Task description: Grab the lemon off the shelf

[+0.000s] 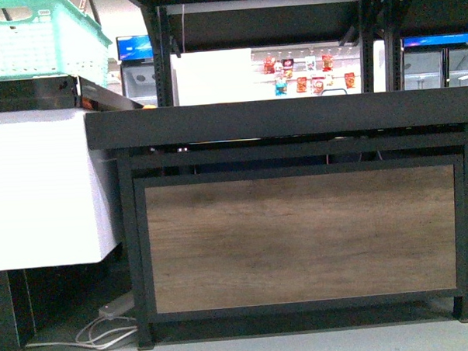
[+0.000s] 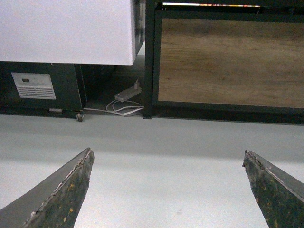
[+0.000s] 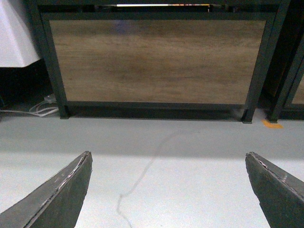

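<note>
The shelf [image 1: 293,117] is a black metal-framed stand with a brown wood-grain front panel [image 1: 299,239], filling the front view. Its tray is seen edge-on, so its top surface and any lemon are hidden. The panel also shows in the left wrist view [image 2: 228,61] and the right wrist view [image 3: 156,59]. My left gripper [image 2: 167,159] is open and empty above the grey floor, in front of the stand's left leg. My right gripper [image 3: 167,159] is open and empty above the floor, in front of the panel. Neither arm shows in the front view.
A white cabinet [image 1: 40,188] stands left of the shelf, with a teal basket [image 1: 41,36] on top. A power strip and white cable [image 2: 124,102] lie on the floor between cabinet and shelf. Another stand's black leg [image 3: 280,80] is to the right.
</note>
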Robot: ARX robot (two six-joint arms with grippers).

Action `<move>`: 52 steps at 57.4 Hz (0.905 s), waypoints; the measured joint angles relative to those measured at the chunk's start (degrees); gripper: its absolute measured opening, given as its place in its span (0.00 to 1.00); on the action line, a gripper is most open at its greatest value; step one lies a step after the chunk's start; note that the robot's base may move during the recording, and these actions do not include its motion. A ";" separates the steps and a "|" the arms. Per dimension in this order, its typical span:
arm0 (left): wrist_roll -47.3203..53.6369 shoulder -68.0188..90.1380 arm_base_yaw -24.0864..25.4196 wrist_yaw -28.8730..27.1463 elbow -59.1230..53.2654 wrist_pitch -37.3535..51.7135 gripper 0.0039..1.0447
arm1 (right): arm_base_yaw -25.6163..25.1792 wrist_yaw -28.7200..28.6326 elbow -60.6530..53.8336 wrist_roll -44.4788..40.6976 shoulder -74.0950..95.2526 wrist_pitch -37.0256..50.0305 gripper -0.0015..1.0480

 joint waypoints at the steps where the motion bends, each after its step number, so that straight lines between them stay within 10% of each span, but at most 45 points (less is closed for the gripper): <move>1: 0.00 0.00 0.00 0.00 0.00 0.00 0.93 | 0.00 0.00 0.00 0.00 0.00 0.00 0.93; 52: 0.00 0.00 0.00 0.02 0.00 0.00 0.93 | 0.00 0.02 0.00 0.00 0.00 0.00 0.93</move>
